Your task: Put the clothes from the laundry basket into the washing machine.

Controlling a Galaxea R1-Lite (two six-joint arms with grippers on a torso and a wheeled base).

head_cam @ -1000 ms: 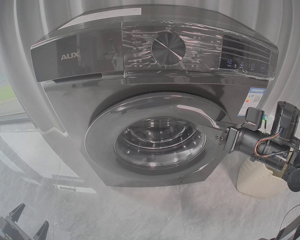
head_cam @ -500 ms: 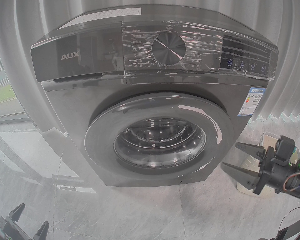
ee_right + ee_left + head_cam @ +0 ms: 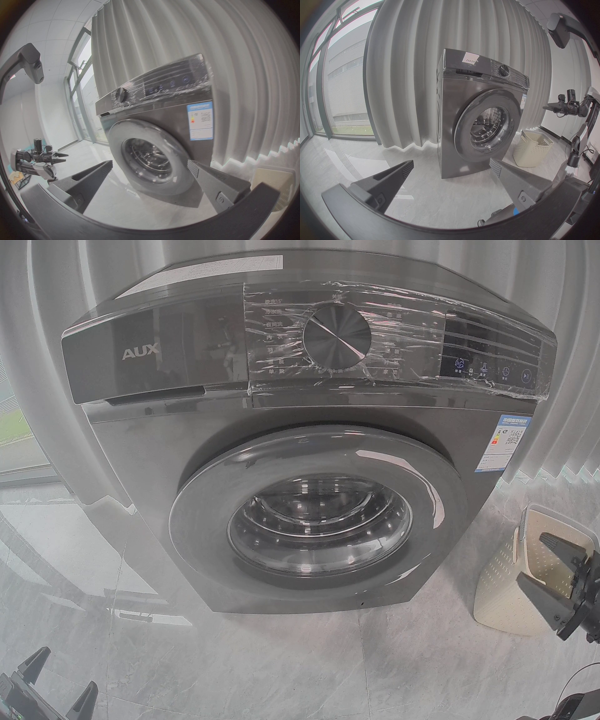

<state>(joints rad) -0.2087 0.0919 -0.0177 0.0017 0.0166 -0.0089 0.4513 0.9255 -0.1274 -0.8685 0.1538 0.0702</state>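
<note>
- Beside the washing machine (image 3: 300, 427), on its right, the laundry basket (image 3: 500, 596) stands on the floor; I can't make out any clothes in it.
- Right gripper (image 3: 529, 555) is well above the basket, fingers spread, empty; left gripper (image 3: 67, 667) sits low, also spread.
- Door (image 3: 200, 521) looks shut, so clothes carried over would hit glass.
- A careless plunge might tip the basket.

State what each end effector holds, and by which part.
Nothing. The left end effector and the right end effector are both open and empty.
</note>
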